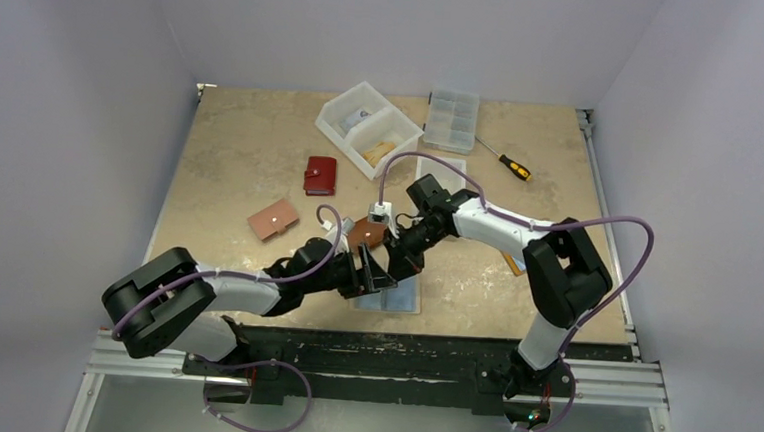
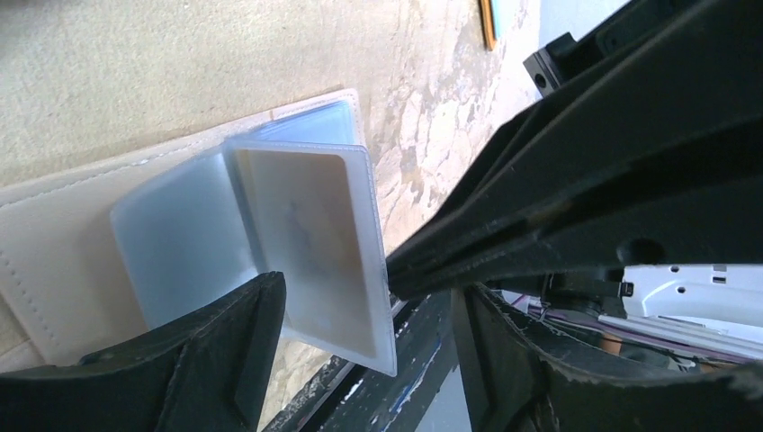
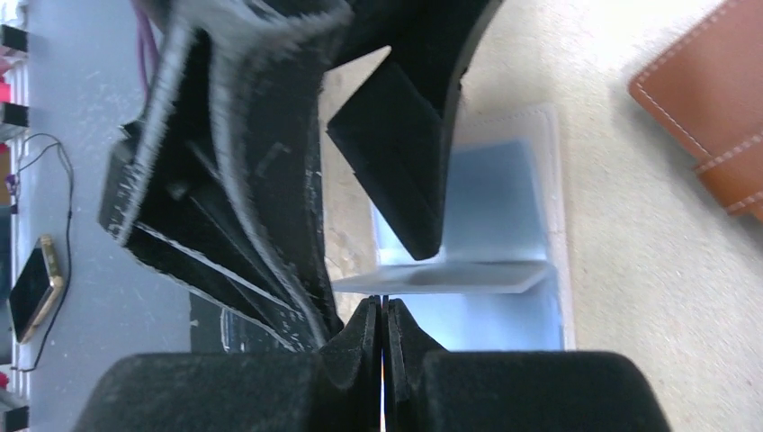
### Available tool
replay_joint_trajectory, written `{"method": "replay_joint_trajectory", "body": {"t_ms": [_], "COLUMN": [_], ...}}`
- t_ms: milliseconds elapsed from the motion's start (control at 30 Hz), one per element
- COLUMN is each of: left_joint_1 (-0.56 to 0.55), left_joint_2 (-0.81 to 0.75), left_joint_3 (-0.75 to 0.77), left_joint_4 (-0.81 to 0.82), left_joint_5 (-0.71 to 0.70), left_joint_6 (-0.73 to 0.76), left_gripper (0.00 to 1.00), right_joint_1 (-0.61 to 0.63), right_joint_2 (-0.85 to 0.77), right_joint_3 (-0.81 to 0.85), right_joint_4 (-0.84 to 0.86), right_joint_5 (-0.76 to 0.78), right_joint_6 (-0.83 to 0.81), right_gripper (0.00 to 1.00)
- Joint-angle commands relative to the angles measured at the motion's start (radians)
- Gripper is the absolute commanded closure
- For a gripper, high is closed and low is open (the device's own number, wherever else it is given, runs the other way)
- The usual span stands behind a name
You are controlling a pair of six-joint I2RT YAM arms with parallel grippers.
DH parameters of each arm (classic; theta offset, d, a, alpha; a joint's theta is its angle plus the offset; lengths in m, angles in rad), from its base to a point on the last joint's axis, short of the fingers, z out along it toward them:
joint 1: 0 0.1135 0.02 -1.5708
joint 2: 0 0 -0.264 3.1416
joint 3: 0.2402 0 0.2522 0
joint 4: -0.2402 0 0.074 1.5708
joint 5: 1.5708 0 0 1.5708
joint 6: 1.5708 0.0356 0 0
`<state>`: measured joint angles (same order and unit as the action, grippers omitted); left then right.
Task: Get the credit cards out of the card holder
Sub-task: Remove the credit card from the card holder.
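The card holder point(image 1: 405, 300) lies open on the table near the front edge, with a white stitched cover point(image 2: 54, 252) and light-blue clear sleeves point(image 3: 490, 189). One sleeve leaf point(image 2: 315, 243) stands up from it with a pale beige credit card inside. It shows edge-on in the right wrist view point(image 3: 468, 277). My left gripper point(image 1: 372, 274) point(image 2: 369, 306) is open, with that leaf between its fingers. My right gripper point(image 1: 402, 262) point(image 3: 384, 304) is shut, its tips at the free upper edge of the leaf, with nothing visible between the jaws.
A brown wallet point(image 1: 365, 235) point(image 3: 711, 99) lies just behind the grippers. A tan wallet point(image 1: 273, 219) and a red wallet point(image 1: 320, 175) lie to the left. A white bin point(image 1: 368, 125), a clear organizer box point(image 1: 452, 118) and a screwdriver point(image 1: 507, 162) are at the back.
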<state>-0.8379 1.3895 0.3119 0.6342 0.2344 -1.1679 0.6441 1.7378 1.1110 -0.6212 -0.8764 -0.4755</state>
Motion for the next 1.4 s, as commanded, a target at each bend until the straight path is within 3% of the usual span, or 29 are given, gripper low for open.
{"method": "replay_joint_trajectory", "body": {"t_ms": [0,133,267,367,533,833,1033,1367], "left_joint_1": [0.006,0.013,0.021,0.026,0.029,0.031,0.031,0.026], "left_joint_2": [-0.043,-0.055,-0.081,-0.102,-0.107,-0.081,-0.088,-0.225], "left_joint_3": [0.009,0.010,0.013,0.011,0.005,0.013,0.022,-0.094], "left_joint_4": [-0.034,-0.078,-0.132,-0.173,-0.213,-0.258,-0.271,0.023], "left_joint_5": [-0.027,-0.045,-0.073,-0.097,-0.127,-0.150,-0.158,-0.130], "left_joint_6": [0.009,0.011,0.018,0.020,0.017,0.035,0.065,0.214], "left_gripper": [0.29,0.29,0.39,0.49,0.63,0.64,1.00,1.00], "right_joint_1": [0.015,0.022,0.024,0.025,0.023,0.020,-0.001,-0.094], "right_joint_2": [0.019,0.043,0.055,0.055,0.031,-0.026,-0.038,-0.133], "right_joint_3": [0.048,0.054,0.066,0.072,0.080,0.039,0.044,-0.019], "right_joint_4": [-0.026,-0.015,-0.005,-0.010,-0.039,-0.044,-0.044,-0.038], "right_joint_5": [-0.095,-0.101,-0.110,-0.094,-0.080,-0.069,-0.076,-0.215], "right_joint_6": [-0.012,0.014,0.043,0.045,0.016,-0.017,-0.005,-0.007], "right_gripper": [0.94,0.93,0.90,0.78,0.68,0.64,0.63,0.46]}}
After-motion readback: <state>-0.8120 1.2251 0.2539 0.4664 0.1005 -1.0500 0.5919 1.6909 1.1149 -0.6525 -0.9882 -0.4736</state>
